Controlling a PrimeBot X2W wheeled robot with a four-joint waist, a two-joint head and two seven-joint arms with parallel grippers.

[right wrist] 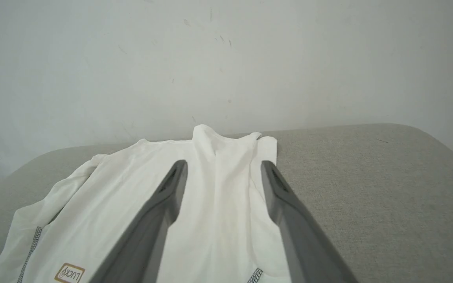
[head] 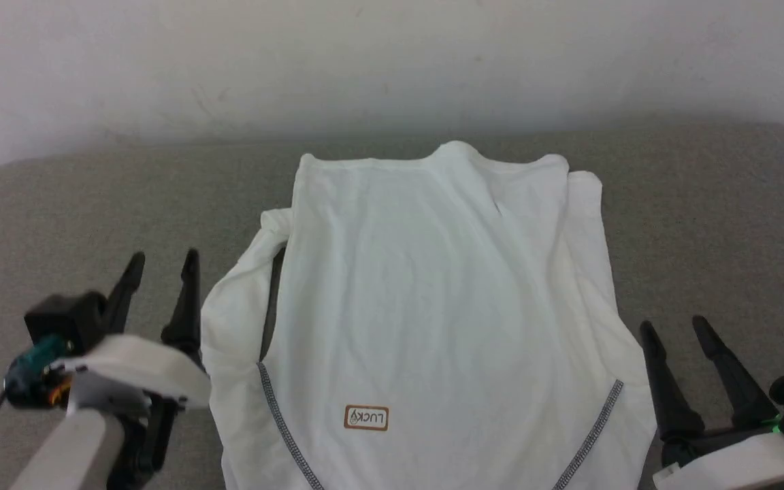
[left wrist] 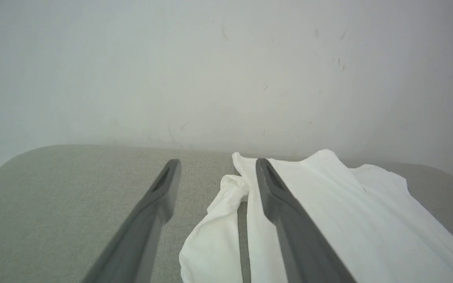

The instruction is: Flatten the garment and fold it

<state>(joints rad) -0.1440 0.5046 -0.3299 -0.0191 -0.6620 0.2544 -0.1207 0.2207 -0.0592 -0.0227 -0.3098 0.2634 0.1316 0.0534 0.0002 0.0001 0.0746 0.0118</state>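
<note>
Head view: the garment [head: 433,286] lies on the grey worktop [head: 705,224], with the left pincer [head: 162,262] and right pincer [head: 674,328] beside its edges, both wide open and empty. Left wrist view: a folded sleeve shows between the fingers [left wrist: 159,196]. Right wrist view: the fingers are spread over the cloth.

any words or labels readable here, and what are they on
"LUCKY": on the small brown-bordered patch sewn on the white garment, near its edge closest to the robot; it reads upside down in the head view and tilted in the right wrist view.
No other word, number or sign can be read on the garment, the grey surface or the wall.
</note>
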